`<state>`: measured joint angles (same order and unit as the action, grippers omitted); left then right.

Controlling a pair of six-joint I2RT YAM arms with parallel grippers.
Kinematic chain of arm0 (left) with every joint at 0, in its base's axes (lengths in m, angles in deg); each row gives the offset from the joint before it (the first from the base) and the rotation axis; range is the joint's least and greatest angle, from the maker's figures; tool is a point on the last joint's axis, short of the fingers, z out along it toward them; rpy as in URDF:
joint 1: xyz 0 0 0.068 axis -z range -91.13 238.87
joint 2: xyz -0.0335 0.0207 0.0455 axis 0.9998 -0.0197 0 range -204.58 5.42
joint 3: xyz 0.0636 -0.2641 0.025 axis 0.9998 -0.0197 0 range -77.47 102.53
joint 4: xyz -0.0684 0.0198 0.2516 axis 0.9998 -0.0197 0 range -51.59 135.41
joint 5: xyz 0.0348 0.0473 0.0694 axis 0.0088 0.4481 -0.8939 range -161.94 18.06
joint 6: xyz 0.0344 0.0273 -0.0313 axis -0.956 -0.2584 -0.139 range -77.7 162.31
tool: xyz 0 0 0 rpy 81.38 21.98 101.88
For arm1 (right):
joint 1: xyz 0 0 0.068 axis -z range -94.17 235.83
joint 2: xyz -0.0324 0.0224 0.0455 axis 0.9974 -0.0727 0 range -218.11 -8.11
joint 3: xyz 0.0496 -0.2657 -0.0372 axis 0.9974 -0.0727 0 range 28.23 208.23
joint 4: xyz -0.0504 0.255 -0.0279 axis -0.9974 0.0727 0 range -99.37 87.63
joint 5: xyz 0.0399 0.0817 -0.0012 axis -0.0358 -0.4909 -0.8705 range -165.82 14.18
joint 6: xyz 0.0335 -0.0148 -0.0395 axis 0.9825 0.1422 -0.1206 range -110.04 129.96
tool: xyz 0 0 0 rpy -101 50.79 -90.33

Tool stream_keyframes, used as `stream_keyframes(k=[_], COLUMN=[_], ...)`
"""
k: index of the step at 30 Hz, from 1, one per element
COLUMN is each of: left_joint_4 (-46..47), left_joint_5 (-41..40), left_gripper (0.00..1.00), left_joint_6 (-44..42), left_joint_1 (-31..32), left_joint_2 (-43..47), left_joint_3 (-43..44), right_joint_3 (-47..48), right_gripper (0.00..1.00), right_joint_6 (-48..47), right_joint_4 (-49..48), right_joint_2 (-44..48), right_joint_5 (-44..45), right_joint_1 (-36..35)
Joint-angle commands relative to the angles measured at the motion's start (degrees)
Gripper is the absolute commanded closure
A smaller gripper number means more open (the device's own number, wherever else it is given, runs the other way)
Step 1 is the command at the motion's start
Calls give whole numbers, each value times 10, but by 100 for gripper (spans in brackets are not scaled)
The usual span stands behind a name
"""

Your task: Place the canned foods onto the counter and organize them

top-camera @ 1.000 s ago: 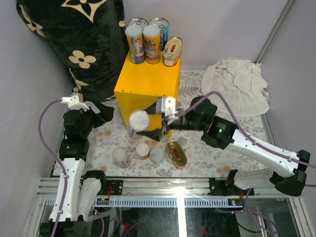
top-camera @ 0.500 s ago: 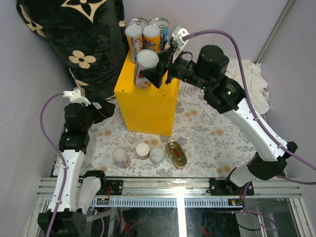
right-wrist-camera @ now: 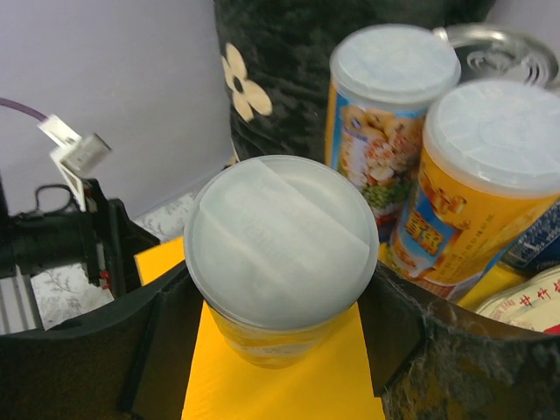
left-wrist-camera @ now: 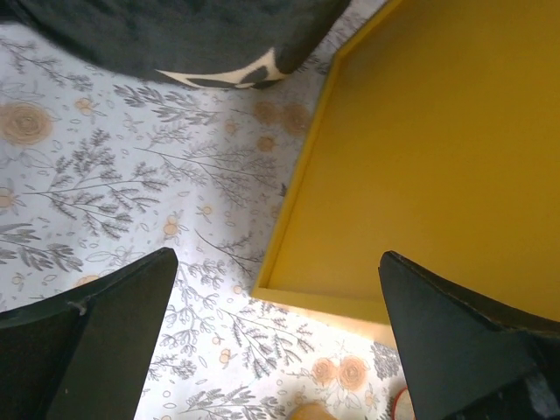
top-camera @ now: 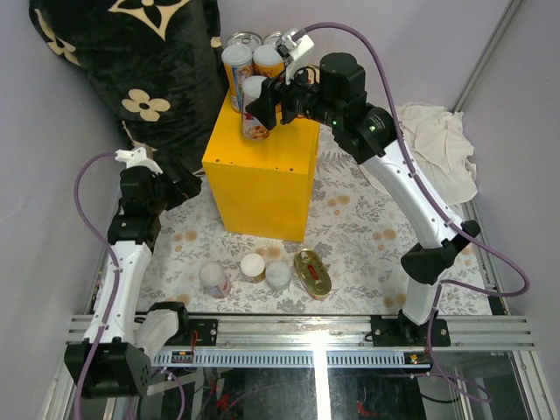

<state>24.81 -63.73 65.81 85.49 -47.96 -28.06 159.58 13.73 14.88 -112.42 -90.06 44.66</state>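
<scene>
Can (right-wrist-camera: 280, 241) in right gripper (right-wrist-camera: 278, 337) moved above counter (top-camera: 262, 175); nearby tin (right-wrist-camera: 529, 308) shows Chinese characters.

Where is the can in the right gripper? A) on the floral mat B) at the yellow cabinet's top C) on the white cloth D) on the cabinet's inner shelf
B: the right gripper holds the white-lidded can at the top of the yellow cabinet, next to the standing cans.

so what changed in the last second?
Right gripper carried its white-lidded can from high in front of the cabinet back to its top, beside the back cans; still gripped. Left gripper shifted slightly, still open. Three cans and oval tin on the mat unchanged.
</scene>
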Motion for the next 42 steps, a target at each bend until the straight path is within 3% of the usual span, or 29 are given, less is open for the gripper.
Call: stream_keyframes(k=[1, 9, 13, 18, 20, 23, 33, 39, 42], left_joint_4=[-2, 8, 18, 28, 29, 37, 50, 57, 59], left_joint_5=[-70, -80, -68, -80, -92, -95, -117, -124, -127], left_gripper=[1, 3, 5, 5, 5, 5, 5, 5, 5], left_joint_6=[-15, 5, 23, 39, 44, 56, 70, 81, 88], left_joint_1=[1, 0, 2, 31, 49, 66, 121, 160, 171], left_joint_2=[-28, -105, -128, -158, -171, -185, -190, -195, -194], left_joint_3=[52, 90, 92, 106, 116, 119, 105, 95, 94], right_joint_3=[54, 85, 83, 79, 74, 48, -171, -171, -160], right_gripper=[100, 100, 85, 17, 0, 1, 0, 21, 25], right_joint_6=[7, -15, -35, -52, -62, -79, -55, -42, -36], right_joint_4=[-58, -42, -40, -35, -36, -46, -177, -171, -158], right_joint_2=[1, -51, -65, -67, -62, -40, 96, 85, 65], right_joint_5=[-14, -37, -58, -72, -73, -73, -52, -72, -72], right_joint_1=[11, 12, 11, 11, 11, 11, 29, 37, 37])
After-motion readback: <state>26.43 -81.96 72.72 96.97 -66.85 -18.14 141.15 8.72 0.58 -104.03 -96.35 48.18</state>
